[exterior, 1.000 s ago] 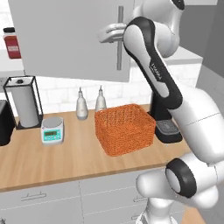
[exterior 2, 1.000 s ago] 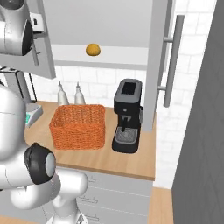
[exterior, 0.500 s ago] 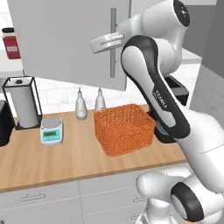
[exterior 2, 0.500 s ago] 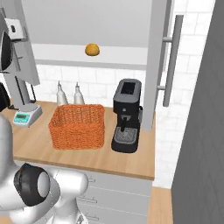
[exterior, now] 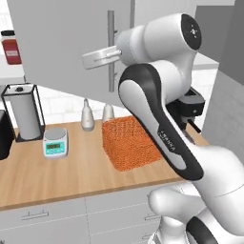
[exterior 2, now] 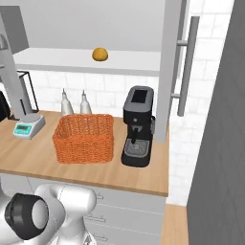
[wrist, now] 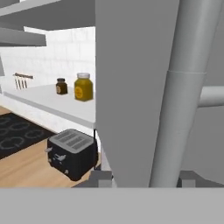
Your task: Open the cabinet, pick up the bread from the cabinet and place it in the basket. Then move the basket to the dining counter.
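Golden bread (exterior 2: pixel 99 54) on cabinet (exterior 2: pixel 168 72) shelf; orange basket (exterior 2: pixel 84 139) below.

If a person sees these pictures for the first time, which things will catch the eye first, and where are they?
The big white arm rises in front of the worktop, its jaws reaching around the long bar handle of the cabinet door. The orange basket stands on the wood worktop beside the black coffee machine. Above them, the small golden bread sits alone on the pale shelf.
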Controlling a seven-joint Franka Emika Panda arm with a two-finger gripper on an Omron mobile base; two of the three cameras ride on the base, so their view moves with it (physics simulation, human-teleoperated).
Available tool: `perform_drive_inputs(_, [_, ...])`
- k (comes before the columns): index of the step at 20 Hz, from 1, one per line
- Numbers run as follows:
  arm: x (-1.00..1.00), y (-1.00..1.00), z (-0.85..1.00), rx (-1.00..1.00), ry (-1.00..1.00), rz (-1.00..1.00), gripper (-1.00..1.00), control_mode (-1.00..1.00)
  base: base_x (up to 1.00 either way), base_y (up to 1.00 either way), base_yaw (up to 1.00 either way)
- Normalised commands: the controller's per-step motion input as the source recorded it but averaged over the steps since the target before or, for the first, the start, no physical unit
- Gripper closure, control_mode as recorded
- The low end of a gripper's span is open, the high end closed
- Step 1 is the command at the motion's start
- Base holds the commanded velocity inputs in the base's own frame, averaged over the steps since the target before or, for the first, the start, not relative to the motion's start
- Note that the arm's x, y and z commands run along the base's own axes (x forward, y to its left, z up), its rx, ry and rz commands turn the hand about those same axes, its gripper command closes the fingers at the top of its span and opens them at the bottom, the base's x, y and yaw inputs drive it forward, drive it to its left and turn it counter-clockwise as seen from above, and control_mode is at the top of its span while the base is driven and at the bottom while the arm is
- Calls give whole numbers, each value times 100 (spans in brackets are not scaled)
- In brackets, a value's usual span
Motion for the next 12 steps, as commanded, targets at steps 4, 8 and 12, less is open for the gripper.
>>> perform_drive_inputs(4, [-61, 100, -15, 0, 2, 6, 100, -100, 0, 0, 0])
perform_drive_inputs(8, [-63, 100, -11, 0, 4, 9, 100, -100, 0, 0, 0])
perform_drive_inputs(12, [-68, 100, -11, 4, 4, 15, 100, -100, 0, 0, 0])
